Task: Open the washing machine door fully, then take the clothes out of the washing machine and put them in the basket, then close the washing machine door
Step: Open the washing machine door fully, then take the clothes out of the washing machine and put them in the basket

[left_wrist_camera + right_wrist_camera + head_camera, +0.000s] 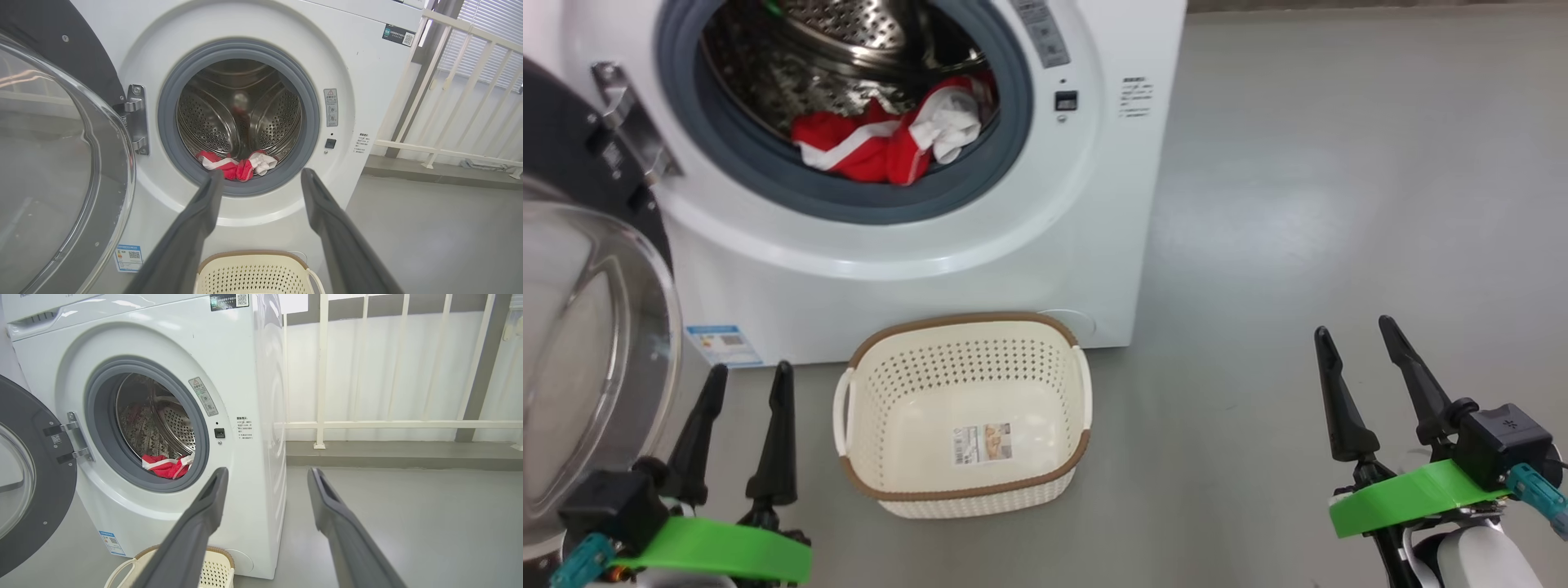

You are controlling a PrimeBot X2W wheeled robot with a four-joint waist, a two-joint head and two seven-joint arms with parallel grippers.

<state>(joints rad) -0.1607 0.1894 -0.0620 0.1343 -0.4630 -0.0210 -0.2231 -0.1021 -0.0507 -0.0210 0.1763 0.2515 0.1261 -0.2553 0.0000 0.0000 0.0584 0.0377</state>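
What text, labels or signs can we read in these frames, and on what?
Nothing can be quoted; all of it is too small or blurred.
Grey sticker beside the washing machine opening: warning triangle sign, words unreadable.
Black label, top of front: QR code, text blurred.
Blue label sticker, low on front: QR code, print too small.
Small print block right of opening: unreadable.
Product sticker on the basket bottom: blurred.

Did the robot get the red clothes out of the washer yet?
Not yet. Done: the washing machine door is swung wide open. In hand: nothing; the left gripper and right gripper are both open and empty. Left: the clothes lie inside the washing machine, the basket in front of it is empty, and the door must be closed afterwards.
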